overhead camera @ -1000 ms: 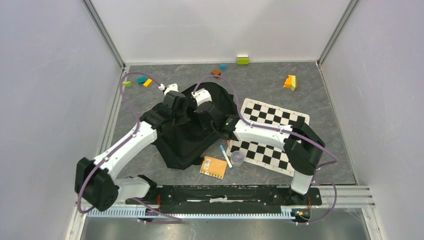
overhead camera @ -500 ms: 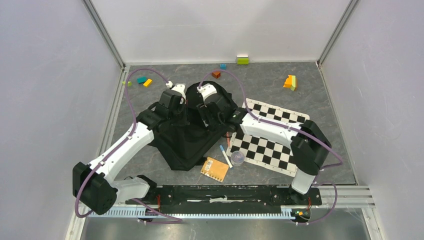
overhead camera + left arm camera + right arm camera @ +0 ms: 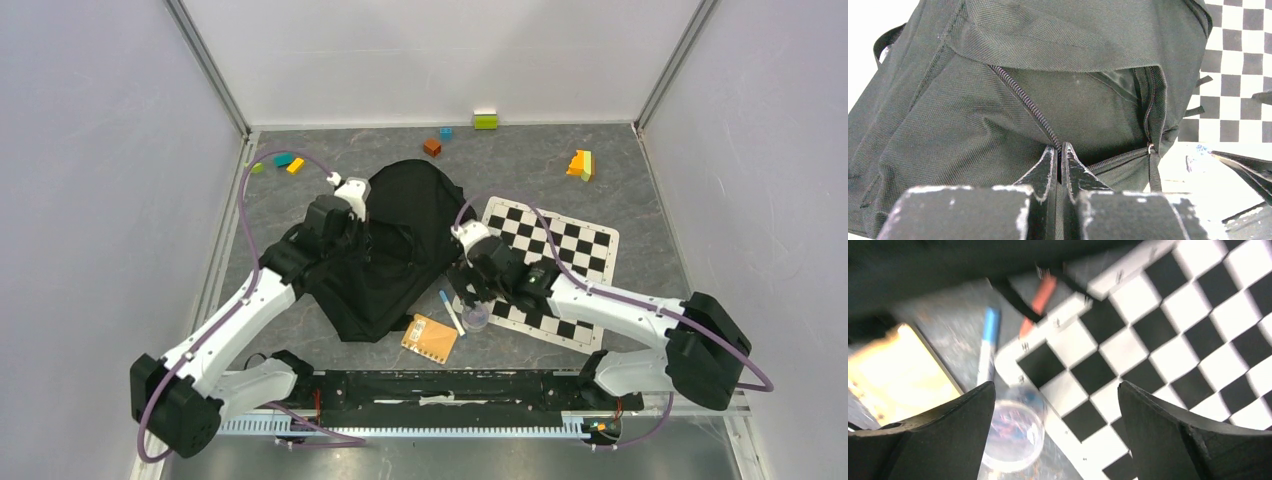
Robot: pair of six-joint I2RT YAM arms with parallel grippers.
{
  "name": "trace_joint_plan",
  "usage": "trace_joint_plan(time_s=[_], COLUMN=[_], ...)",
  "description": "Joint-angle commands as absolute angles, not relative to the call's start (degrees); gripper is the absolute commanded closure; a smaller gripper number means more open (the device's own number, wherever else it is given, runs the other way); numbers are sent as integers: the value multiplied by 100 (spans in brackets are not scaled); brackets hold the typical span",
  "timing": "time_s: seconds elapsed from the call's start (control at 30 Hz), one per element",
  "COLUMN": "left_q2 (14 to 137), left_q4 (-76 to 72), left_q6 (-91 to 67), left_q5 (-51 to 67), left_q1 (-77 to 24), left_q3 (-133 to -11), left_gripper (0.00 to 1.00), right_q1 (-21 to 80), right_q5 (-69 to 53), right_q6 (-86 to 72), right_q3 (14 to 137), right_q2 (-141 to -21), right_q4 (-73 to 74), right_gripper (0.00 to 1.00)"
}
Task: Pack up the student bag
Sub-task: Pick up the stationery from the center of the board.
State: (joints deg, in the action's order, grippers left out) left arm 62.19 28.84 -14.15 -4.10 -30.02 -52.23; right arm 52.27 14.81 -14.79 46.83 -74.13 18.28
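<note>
The student bag (image 3: 400,215) is a big black fabric backpack lying in the middle of the table. In the left wrist view its zipper (image 3: 1023,102) runs down to my left gripper (image 3: 1060,150), which is shut on the bag's fabric at the zipper edge, and the mouth (image 3: 1128,85) gapes a little. From above, the left gripper (image 3: 358,232) sits on the bag's left half. My right gripper (image 3: 1055,390) is open and empty, hanging off the bag over the checkered board's edge beside a clear round container (image 3: 1010,432). It also shows from above, the right gripper (image 3: 470,295).
A checkered board (image 3: 560,260) lies right of the bag. By its near corner are the clear container (image 3: 475,317), a blue-and-white marker (image 3: 451,311), an orange notebook (image 3: 429,335) and a red pen (image 3: 1038,300). Coloured blocks (image 3: 580,164) are scattered along the far wall.
My right gripper opened, left the bag and swung back toward the near right, over the board's edge. The left gripper stayed shut on the bag and shifted only slightly.
</note>
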Motion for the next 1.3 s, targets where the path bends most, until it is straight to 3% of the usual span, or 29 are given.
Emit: trace_joint_plan(time_s=[0.0, 0.3, 0.7, 0.87, 1.07, 1.27], left_q2=[5667, 5756, 5743, 5773, 5777, 5713], left_q4=[2251, 2239, 2221, 2231, 2232, 2206], left_q6=[-974, -1037, -1046, -1037, -1015, -1011], left_q5=[-263, -132, -79, -88, -35, -27], left_q1=[-3028, -3024, -3030, -3024, -3023, -3028], left_q3=[-4857, -4791, -4790, -4799, -4799, -4790], left_gripper=[98, 98, 98, 98, 98, 98], right_q1=[5395, 6057, 6432, 6451, 6478, 6478], right_q5=[1179, 1739, 1774, 1653, 2030, 2514], right_q6=[-2001, -2465, -3021, -3069, -3085, -2423], right_q3=[4198, 4221, 3821, 3858, 4033, 5022], right_q2=[-7197, -7574, -7060, -7327, -7028, -6525], right_q4=[2182, 2503, 2814, 2769, 3011, 2739], right_gripper=[3, 2, 2, 20, 55, 60])
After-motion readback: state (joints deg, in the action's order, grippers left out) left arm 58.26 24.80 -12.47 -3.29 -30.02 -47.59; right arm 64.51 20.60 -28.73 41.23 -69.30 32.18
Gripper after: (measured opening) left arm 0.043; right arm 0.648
